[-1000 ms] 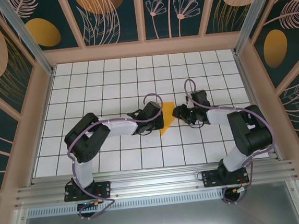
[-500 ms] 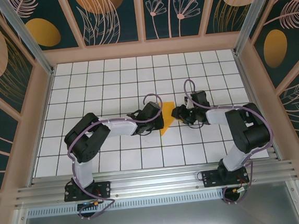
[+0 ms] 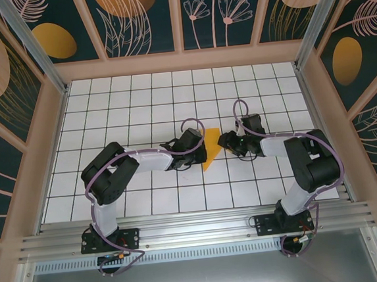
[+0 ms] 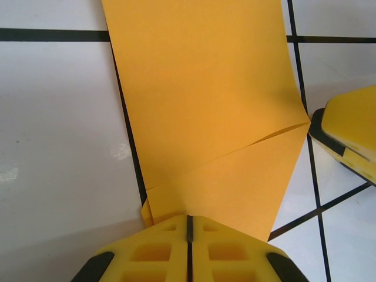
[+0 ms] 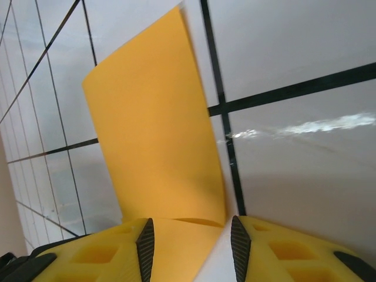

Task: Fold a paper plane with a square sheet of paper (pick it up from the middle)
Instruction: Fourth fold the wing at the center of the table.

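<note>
1. Your square sheet of paper [image 3: 210, 150] lies near the middle of the white gridded worktop [image 3: 139, 106], between your two hands. It is only part-folded: one corner flap [image 4: 235, 188] is turned over along a slanting crease, so I judge the plane a long way off.
2. Your left hand [image 4: 189, 235] has its fingers closed tight together at the flap's near edge. I cannot tell whether it nips the paper or merely presses it down.
3. Your right hand [image 5: 191, 249] stands partly apart. The sheet lies nearly flat on the worktop, its corner just short of the fingers, not clamped (the gap is far wider than the paper).
4. Closing the right hand on that corner could buckle it and set a stray crease off the intended line.
5. Pushing the right hand toward the left could pivot the sheet about the single spot the left hand anchors. The glossy tiles look slippery, so the fold could land askew.
6. The left wrist view shows a right finger [image 4: 346, 138] just beside the flap's tip, so a careless sweep could knock the hands together or tear that corner.
</note>
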